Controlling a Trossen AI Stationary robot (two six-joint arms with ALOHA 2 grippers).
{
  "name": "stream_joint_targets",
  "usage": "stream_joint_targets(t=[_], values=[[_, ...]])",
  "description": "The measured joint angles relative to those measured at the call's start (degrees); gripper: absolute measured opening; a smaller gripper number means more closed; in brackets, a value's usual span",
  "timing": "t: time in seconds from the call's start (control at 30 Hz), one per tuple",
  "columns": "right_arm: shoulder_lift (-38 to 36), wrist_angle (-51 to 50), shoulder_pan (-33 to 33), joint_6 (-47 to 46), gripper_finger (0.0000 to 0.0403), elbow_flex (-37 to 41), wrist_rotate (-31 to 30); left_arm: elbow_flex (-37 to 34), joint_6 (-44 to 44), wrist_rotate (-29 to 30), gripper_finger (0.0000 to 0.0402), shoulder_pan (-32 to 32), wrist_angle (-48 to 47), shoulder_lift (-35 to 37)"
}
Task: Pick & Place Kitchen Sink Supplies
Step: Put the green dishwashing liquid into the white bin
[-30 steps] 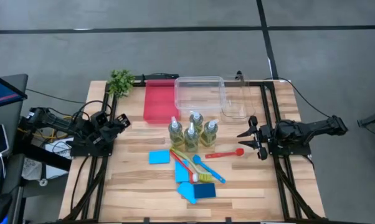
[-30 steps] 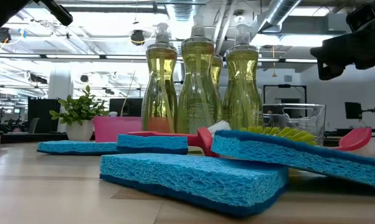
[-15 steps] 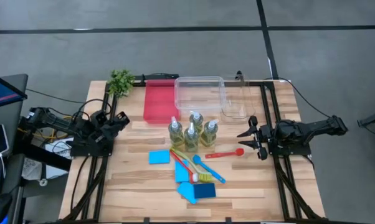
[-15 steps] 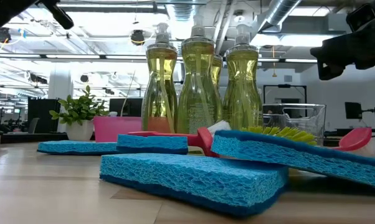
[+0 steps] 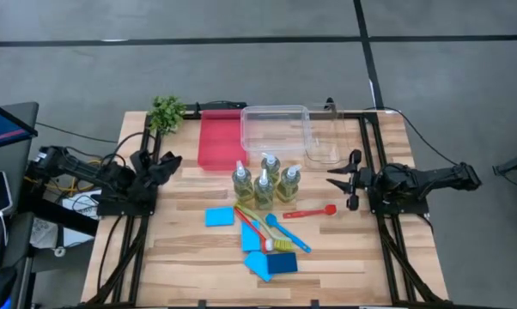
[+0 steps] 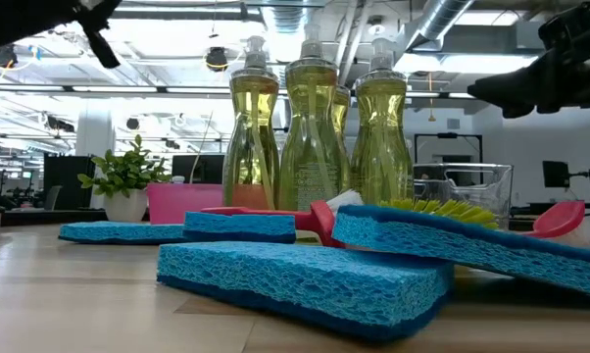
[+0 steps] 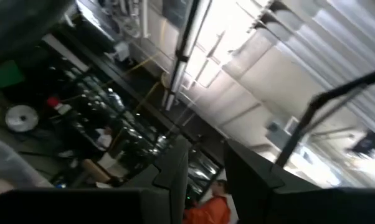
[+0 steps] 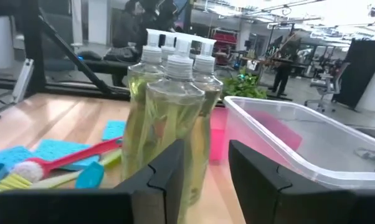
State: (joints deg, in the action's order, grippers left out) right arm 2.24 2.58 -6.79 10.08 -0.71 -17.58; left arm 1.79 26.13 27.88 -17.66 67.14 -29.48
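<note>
Nothing is picked yet: the bottles [image 5: 264, 184] stand mid-bench, sponges [image 5: 219, 216] and brushes [image 5: 287, 232] at their six o'clock. The right end effector [image 5: 348, 180] waits at their three o'clock, fingers slightly spread and empty (the left end effector [image 5: 162, 162] likewise, probably). Next: reach the nearest bottle.

From overhead I get even, soft light on the table [image 5: 190, 249], with faint shadows under the bottles [image 5: 264, 184] and no glare on the wood. My low view is backlit: ceiling lights [image 6: 177, 44] burn out white, the bottles glow amber-green, and the nearest sponge [image 6: 305, 284] is sharp while the room behind goes soft. My left wrist view is the worst, smeared with blur, blown out around a skylight [image 7: 237, 43] and dark toward one corner. My right wrist view is bright and clear up close, hazy farther off, with highlights on the bin [image 8: 287, 140] rim
</note>
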Motion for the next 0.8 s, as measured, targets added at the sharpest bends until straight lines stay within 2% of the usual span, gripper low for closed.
stream_joint_targets(t=[0.17,0.37,0.5,0.67,0.8], values=[[0.0,1.4,0.0,-3.8,0.0118,0.1,0.7,6.3,-0.3,-1.9,0.0104,0.0,0.2,-7.2],[0.0,14.7,0.2,-13.8,0.0118,0.1,0.9,14.8,-0.3,-12.9,0.0104,0.0,-0.2,-17.1],[0.0,24.0,-0.4,-22.4,0.0118,0.0,1.0,19.8,-0.6,-16.3,0.0104,0.0,-2.9,-19.7],[0.0,31.9,-1.2,-31.8,0.0118,0.0,1.0,27.1,-1.9,-17.7,0.0104,0.0,-17.4,-19.7],[0.0,34.3,-1.2,-34.6,0.0118,0.0,1.0,35.4,-3.2,-17.8,0.0104,0.0,-37.2,-19.7]])
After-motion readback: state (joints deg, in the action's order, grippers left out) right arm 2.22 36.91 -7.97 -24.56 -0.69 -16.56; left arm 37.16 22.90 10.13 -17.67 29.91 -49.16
